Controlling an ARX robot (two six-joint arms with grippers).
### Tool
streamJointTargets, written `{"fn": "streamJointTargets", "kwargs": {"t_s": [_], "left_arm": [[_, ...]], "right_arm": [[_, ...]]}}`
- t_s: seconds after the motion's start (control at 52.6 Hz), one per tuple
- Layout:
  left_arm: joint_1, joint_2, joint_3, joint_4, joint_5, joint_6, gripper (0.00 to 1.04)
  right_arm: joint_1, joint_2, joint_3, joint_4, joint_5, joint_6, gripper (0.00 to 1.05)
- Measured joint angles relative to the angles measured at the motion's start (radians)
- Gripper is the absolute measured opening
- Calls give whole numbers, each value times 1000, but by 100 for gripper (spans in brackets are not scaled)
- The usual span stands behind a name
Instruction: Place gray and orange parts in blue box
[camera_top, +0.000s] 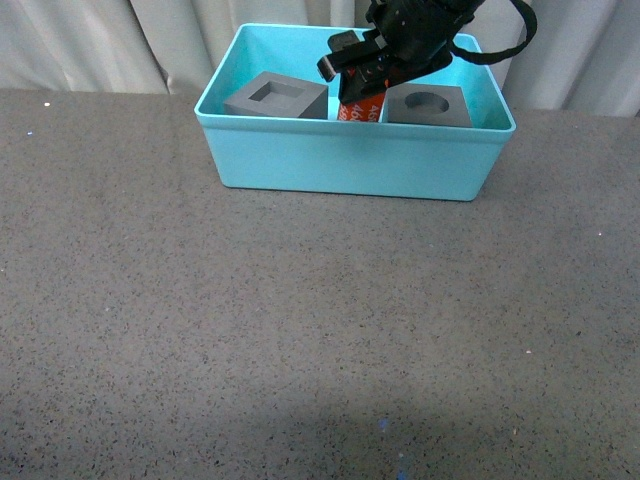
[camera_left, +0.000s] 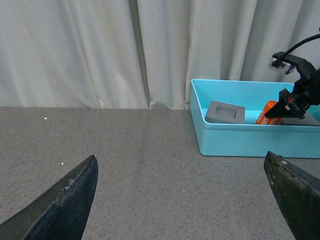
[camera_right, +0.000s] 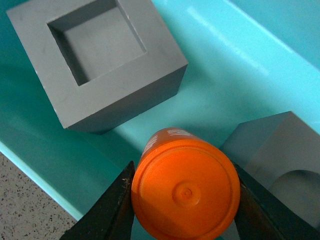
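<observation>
Your right end effector (camera_top: 362, 88) grips the orange cylinder (camera_right: 185, 196) low between both gray cubes (camera_top: 277, 96) inside the blue box (camera_top: 350, 160), ready to release; the left end effector (camera_left: 180, 200) is spread open.

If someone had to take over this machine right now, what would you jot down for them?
Right gripper: shut on the orange cylinder, holding it inside the blue box, between the two cubes.
Left gripper: open, holding nothing, back over the table.
Done: gray cube with square recess and gray cube with round hole are in the box.
Left: release the cylinder, withdraw the arm.
</observation>
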Motion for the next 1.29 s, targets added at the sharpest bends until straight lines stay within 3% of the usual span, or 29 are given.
{"fn": "streamJointTargets", "kwargs": {"t_s": [0.304, 0.551, 0.646, 0.836, 1.064, 1.159, 1.292], "left_arm": [[0, 0, 0, 0, 0, 0, 98], [0, 0, 0, 0, 0, 0, 98], [0, 0, 0, 0, 0, 0, 98], [0, 0, 0, 0, 0, 0, 98], [0, 0, 0, 0, 0, 0, 98], [0, 0, 0, 0, 0, 0, 98], [0, 0, 0, 0, 0, 0, 98]], "right_arm": [[5, 46, 40, -50, 16, -19, 45], [1, 29, 3, 8, 20, -9, 81], [-9, -23, -71, 80, -27, 27, 97], [-29, -206, -261, 270, -57, 106, 95], [-58, -509, -542, 508, -19, 199, 95], [-77, -630, -690, 602, 37, 258, 95], [-83, -830, -952, 684, 188, 281, 95]]}}
